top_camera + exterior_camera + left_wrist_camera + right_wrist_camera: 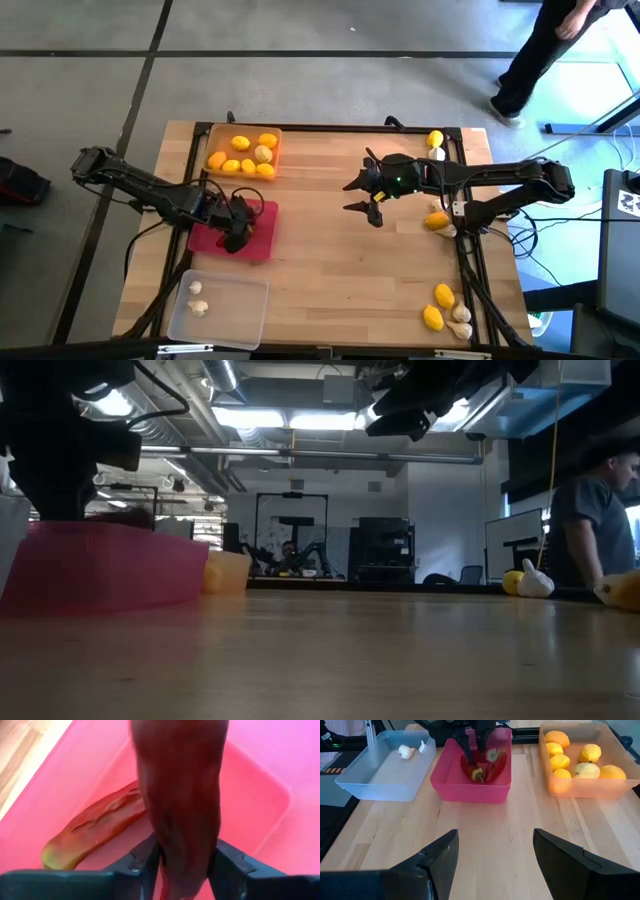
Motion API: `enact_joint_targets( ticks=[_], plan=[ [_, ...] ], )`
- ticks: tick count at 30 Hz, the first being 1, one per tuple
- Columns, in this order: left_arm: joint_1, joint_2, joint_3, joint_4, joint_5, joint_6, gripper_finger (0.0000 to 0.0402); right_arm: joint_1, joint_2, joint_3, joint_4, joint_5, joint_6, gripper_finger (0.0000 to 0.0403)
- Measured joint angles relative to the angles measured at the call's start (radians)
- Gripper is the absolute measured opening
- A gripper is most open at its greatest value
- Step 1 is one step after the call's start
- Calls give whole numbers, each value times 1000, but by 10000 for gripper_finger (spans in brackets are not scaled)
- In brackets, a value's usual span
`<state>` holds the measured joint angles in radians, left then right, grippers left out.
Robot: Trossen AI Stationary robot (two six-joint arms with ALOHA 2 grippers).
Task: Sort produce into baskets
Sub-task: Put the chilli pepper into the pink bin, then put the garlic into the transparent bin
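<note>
The red-pink basket (262, 236) sits at the table's left, between the orange basket (240, 152) of lemons farther back and the clear basket (218, 308) with two garlic bulbs nearer the front. My left gripper (238, 230) reaches down into the red-pink basket, opening around a dark red pepper (180, 790). A second pepper (95, 827) lies on the basket's floor. My right gripper (362, 198) hangs open above the table's middle, holding nothing. Loose lemons (437, 221) and garlic (460, 315) lie along the right edge. My left gripper has the dark red pepper between its two fingers (145, 862), which stand on its opposite sides near its narrower end (185, 865). The fingers come steeply from above. The pepper points down into the red-pink basket; whether its lower end touches the floor, I cannot tell.
More lemons and garlic lie at the far right (434, 139) and near right (440, 305) corners. Bare wood spreads across the table's middle (330, 270). A person (540, 50) walks on the floor beyond the far right corner.
</note>
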<state>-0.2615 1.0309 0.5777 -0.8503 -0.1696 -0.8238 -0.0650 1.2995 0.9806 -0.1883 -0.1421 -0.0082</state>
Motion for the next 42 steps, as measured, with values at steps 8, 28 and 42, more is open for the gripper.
enact_joint_targets(
  ticks=[8, 28, 42],
  plan=[
    [0, -1, 11, -15, 14, 10, 221, 0, 0, 0, -2, 0, 0, 250],
    [33, 31, 129, 510, -229, 550, 225, -1, 0, 0, -154, 246, 55, 250],
    [142, 223, 106, 859, -232, 748, 225, -256, 2, 0, -562, 644, 220, 250]
  ],
)
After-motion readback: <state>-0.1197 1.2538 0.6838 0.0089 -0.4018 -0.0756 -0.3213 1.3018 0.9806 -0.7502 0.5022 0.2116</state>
